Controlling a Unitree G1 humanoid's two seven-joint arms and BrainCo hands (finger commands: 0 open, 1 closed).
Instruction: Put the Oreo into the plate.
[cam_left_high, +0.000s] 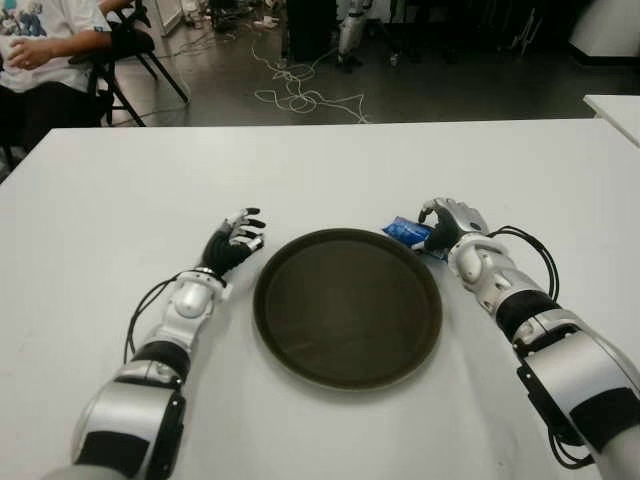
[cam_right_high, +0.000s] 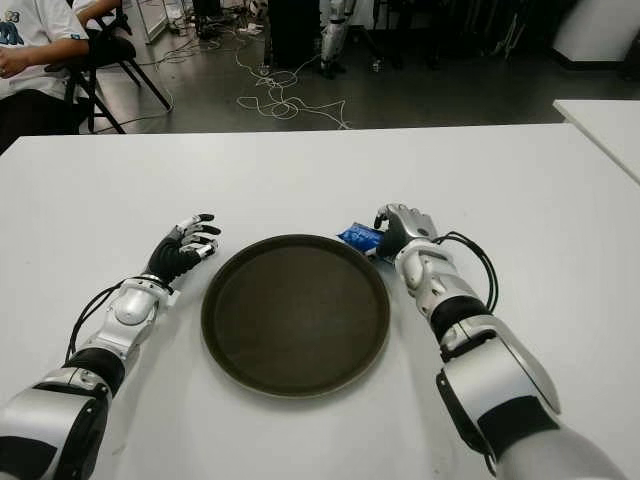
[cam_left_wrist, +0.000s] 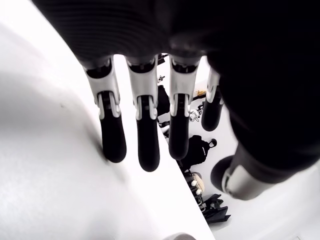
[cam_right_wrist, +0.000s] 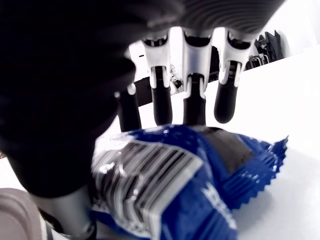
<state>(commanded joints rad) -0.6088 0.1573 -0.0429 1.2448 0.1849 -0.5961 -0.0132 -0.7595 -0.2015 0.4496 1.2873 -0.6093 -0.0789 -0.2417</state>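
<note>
Oreo pack not in plate yet — sits on white table just off plate far-right rim. Right hand over it, fingers curling round wrapper, grip looks partial. Left hand idle left of plate, fingers loose, empty. Lift and drop left to do.

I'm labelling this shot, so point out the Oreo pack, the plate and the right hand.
Oreo pack (cam_right_wrist: 200, 175): right wrist view, blue wrapper face.
Plate (cam_left_high: 345, 305): left eye view, bare dark centre.
Right hand (cam_left_high: 445, 224): left eye view, knuckles over the pack.
</note>
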